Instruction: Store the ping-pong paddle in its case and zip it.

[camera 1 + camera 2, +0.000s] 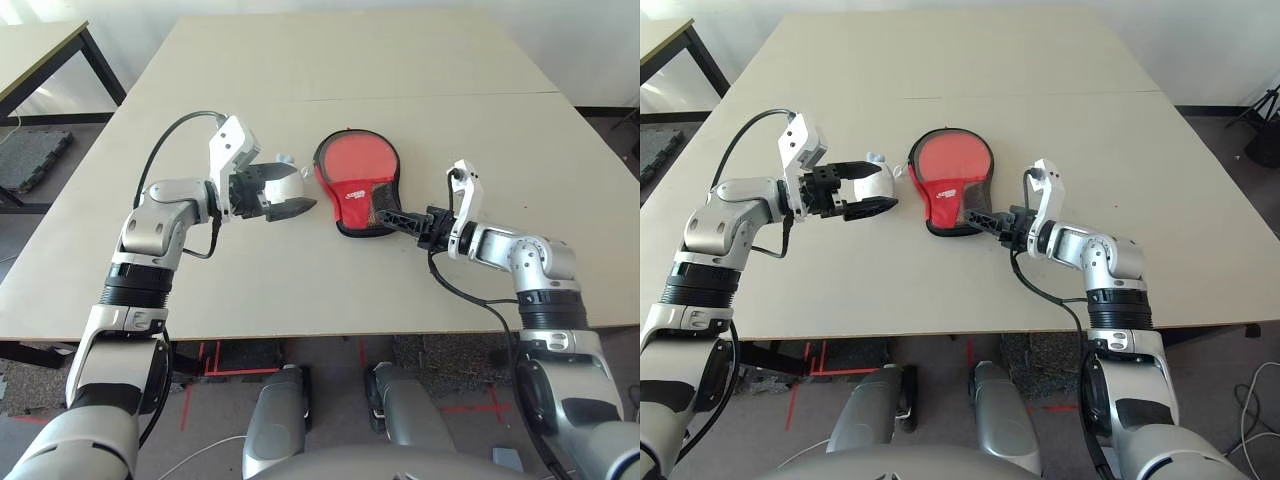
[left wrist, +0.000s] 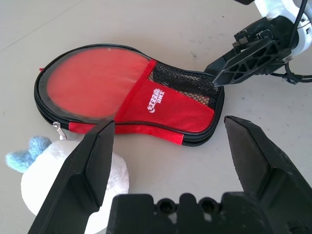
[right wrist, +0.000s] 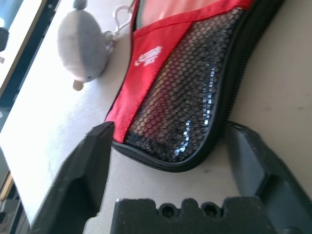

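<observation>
On the worktop (image 1: 420,290), case (image 1: 357,192) lies flat, narrow end between right hand's (image 1: 392,216) parted fingers for gripping; left hand (image 1: 282,190) spread, empty.

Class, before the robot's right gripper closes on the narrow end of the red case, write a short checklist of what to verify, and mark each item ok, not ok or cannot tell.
1. Case flat on the table: ok.
2. Right gripper at the case's mesh pocket end, jaws open on either side of it: ok.
3. Left gripper open, off the case: ok.
4. Plush toy clear of the right gripper: ok.
5. Paddle inside the case: cannot tell.
6. Zip fully shut: cannot tell.
</observation>
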Motion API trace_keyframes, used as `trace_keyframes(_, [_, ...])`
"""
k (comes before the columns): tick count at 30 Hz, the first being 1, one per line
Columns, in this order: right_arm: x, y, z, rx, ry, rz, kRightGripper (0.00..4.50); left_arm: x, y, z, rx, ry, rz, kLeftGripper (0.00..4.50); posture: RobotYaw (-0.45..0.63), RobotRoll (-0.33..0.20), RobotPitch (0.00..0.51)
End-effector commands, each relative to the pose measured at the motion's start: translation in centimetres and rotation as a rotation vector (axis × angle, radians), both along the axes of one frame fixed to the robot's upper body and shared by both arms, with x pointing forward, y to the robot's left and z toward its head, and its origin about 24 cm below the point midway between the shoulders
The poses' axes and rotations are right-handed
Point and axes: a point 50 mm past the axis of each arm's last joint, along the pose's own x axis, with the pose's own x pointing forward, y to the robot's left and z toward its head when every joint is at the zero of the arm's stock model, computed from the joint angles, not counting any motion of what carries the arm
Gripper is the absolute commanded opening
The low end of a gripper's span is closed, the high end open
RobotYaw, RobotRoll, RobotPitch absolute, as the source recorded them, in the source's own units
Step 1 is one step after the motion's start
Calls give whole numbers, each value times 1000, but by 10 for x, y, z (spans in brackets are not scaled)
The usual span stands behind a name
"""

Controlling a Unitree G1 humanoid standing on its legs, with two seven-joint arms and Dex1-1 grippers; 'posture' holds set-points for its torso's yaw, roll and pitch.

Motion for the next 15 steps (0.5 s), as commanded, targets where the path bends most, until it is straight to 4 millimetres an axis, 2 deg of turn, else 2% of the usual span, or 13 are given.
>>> trace_keyframes(1, [-4,3,-19,-14,91,-12,3112,-2,2,-1,-9,11,6,4500,86,0,138])
trace_keyframes(9, [-1,-1,-11,-30,80,-13,148,-2,1,-2,-1,14,-6,4500,80,0,135])
trace_keyframes(10, [-1,-2,-10,-29,77,-11,23,-3,1,-2,-2,14,-7,4500,80,0,136])
trace_keyframes(15, [-4,-6,0,-13,69,9,23,-3,-1,-3,-4,17,-15,4500,75,0,145])
